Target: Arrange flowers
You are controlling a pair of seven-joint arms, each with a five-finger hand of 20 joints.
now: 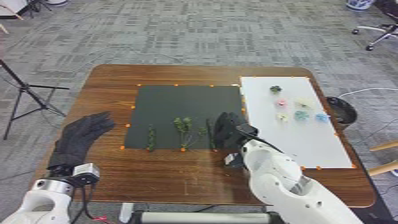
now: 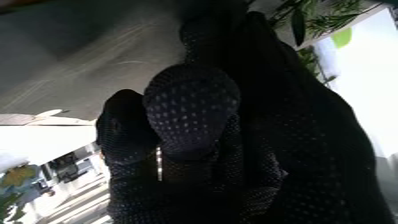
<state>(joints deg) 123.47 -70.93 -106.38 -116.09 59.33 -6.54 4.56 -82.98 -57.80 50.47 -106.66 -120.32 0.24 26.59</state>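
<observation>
Nearest us, the white right arm (image 1: 289, 182) slants in from the bottom edge, while on the left side of the brown table (image 1: 160, 175) we see the left hand (image 1: 84, 132), fingers straight and close together, set aside presumably so one arm can work unhindered. Farther up, the right hand (image 1: 228, 131) is at the right border of the dark mat (image 1: 178, 95), just beside a slender green stem (image 1: 211, 135); we judge it placed there for taking greenery, though whether it grips anything we cannot tell. More leafy stems (image 1: 183, 132) lie along the mat's near part with gaps between, likely so each can be lifted singly. Across on the white sheet (image 1: 311, 147), we find pale and blue blossoms (image 1: 301, 115) grouped apart from the greenery, probably for easy choosing, then a pink bloom (image 1: 281, 103) and, farthest off, a dark green rosette (image 1: 275, 89)
</observation>
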